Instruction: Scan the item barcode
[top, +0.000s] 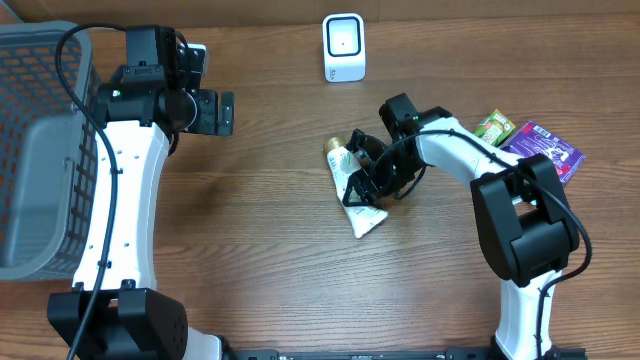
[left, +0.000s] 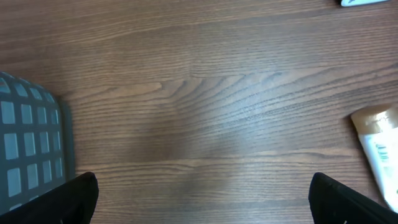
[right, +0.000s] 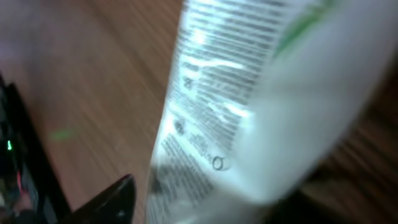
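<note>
showing a grey mesh basket (top: 40, 70) at the left edge of the wooden surface (top: 270, 250), a green packet (top: 494, 127) lying just beside a purple packet (top: 545, 147) far right.

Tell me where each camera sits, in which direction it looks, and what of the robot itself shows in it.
Overhead: above the table, looking straight down; left arm and right arm show, with basket, scanner and tube.
Left wrist: on the left arm, looking down at bare wood; its own two fingertips at the lower corners.
Right wrist: on the right arm, very close to the tube's print, blurred; one dark finger at lower left.
Shared: the tube is in all three; the basket in overhead and left wrist.
</note>
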